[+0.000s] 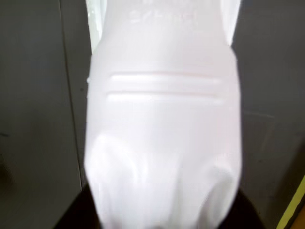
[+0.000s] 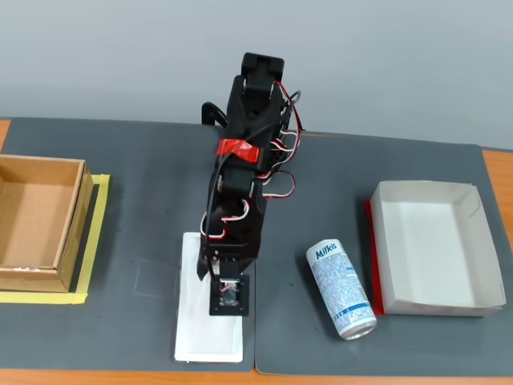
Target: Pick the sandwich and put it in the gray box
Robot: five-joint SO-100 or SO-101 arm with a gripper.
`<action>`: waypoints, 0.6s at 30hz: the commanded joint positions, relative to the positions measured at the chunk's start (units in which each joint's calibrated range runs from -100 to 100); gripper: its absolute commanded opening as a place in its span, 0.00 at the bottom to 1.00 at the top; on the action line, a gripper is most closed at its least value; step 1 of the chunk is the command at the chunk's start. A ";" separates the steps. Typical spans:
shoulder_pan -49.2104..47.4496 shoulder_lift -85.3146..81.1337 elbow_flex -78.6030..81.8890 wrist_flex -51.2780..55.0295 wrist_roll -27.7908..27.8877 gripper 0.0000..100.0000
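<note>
White moulded plastic fills the wrist view: the sandwich (image 1: pixel 162 143), a flat rectangular blister pack with a raised centre and faint embossed lettering at its far end, sits right under the camera. In the fixed view the sandwich (image 2: pixel 200 333) lies flat on the dark gray bench (image 2: pixel 128 168) near the front edge, with the black arm (image 2: pixel 248 160) bent down over it and the tool (image 2: pixel 227 309) low above its middle. Neither view shows the fingertips clearly, and though the tool is partly open, whether it is closing or already gripping the pack cannot be told.

A good grasp probably means closing across the pack's narrow width at the raised centre, where the plastic is stiffer; the thin flat rim would likely flex and slip. Once held, the pack should be lifted level and high enough to pass over the blue-and-white Milkis can (image 2: pixel 341 289), which lies on its side between the sandwich and the gray box (image 2: pixel 473 249). That shallow whitish-gray paperboard tray with a red strip stands well apart at the view's right. The deeper brown cardboard box (image 2: pixel 72 208) at the left, on yellow tape, is the wrong target.
</note>
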 commanded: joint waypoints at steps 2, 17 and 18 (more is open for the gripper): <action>-0.76 -2.51 -1.10 0.32 -0.23 0.09; -1.13 -6.32 -1.10 1.19 -0.18 0.09; -1.13 -6.83 -1.10 1.19 -0.18 0.09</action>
